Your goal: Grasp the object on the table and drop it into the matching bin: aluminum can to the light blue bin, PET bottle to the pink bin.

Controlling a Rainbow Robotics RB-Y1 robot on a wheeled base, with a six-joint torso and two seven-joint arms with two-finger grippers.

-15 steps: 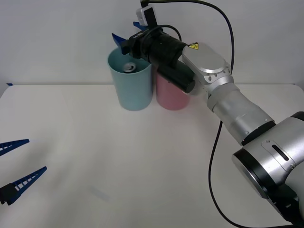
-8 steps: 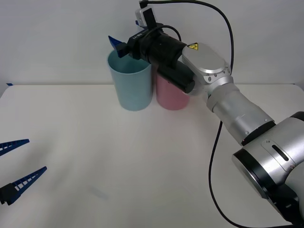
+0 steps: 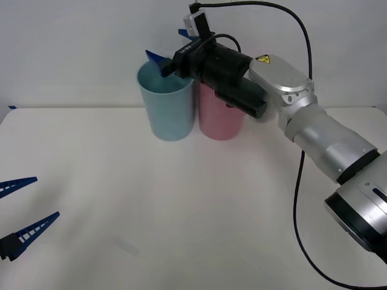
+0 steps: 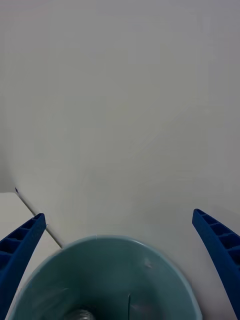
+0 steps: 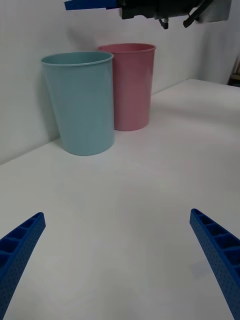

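Observation:
The light blue bin stands at the back of the white table, touching the pink bin on its right. My right gripper hovers open just above the light blue bin's rim, with nothing between its fingers. Its wrist view looks down into the light blue bin, where a silver glint deep inside is the aluminum can. My left gripper is parked open, low at the table's left edge. From its wrist I see the light blue bin, the pink bin and the right gripper above them.
A plain white wall rises directly behind the two bins. The right arm reaches across the table's right side, with a black cable hanging from it. The wide white tabletop lies between the bins and the left gripper.
The can, seen at the light blue bin's mouth a second ago, has dropped out of the front view. The right gripper has shifted slightly right above the rim. The left arm is still.

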